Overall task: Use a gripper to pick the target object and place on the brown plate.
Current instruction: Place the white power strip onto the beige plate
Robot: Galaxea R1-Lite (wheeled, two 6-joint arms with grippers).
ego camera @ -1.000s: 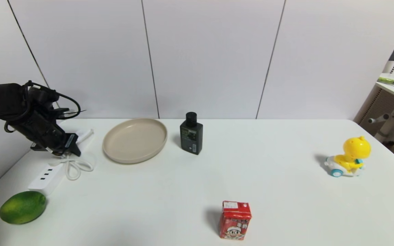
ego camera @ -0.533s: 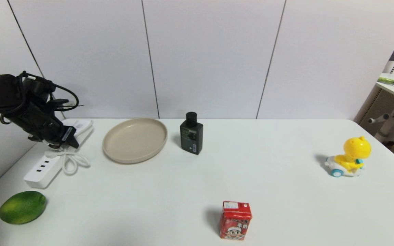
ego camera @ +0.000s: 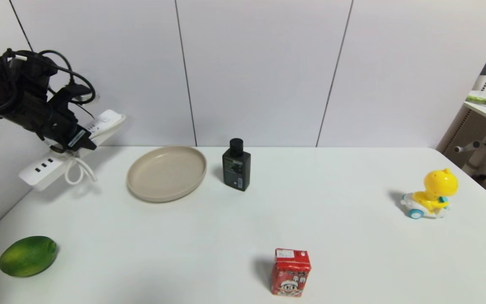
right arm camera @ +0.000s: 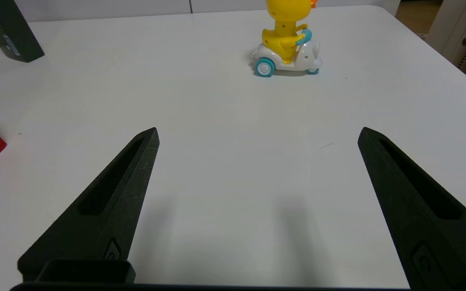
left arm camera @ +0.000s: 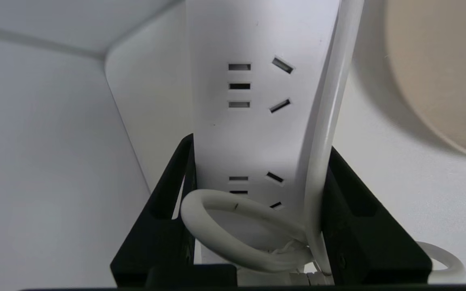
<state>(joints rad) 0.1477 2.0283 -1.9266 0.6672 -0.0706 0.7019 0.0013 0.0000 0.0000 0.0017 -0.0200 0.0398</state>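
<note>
My left gripper [ego camera: 76, 141] is shut across the middle of the long white power strip [ego camera: 40, 169] and holds it in the air above the table's far left corner, tilted, with its cord loop [ego camera: 76, 173] hanging below. In the left wrist view the black fingers [left arm camera: 168, 190] clamp both sides of the strip [left arm camera: 253, 101] and its cord [left arm camera: 233, 226]. The beige-tan plate [ego camera: 166, 173] lies empty on the table to the right of the strip; its rim shows in the left wrist view [left arm camera: 439, 72]. My right gripper [right arm camera: 257, 133] is open and empty over bare table; it is out of the head view.
A dark bottle [ego camera: 236, 165] stands just right of the plate. A green lime [ego camera: 28, 256] lies at the front left. A red juice box [ego camera: 290, 272] stands front centre. A yellow toy on a scooter [ego camera: 430, 194] is at the right. The white wall is close behind the left arm.
My left gripper has risen with the power strip, lifting it off the table; its near end left the spot by the lime and the cord loop now hangs free.
</note>
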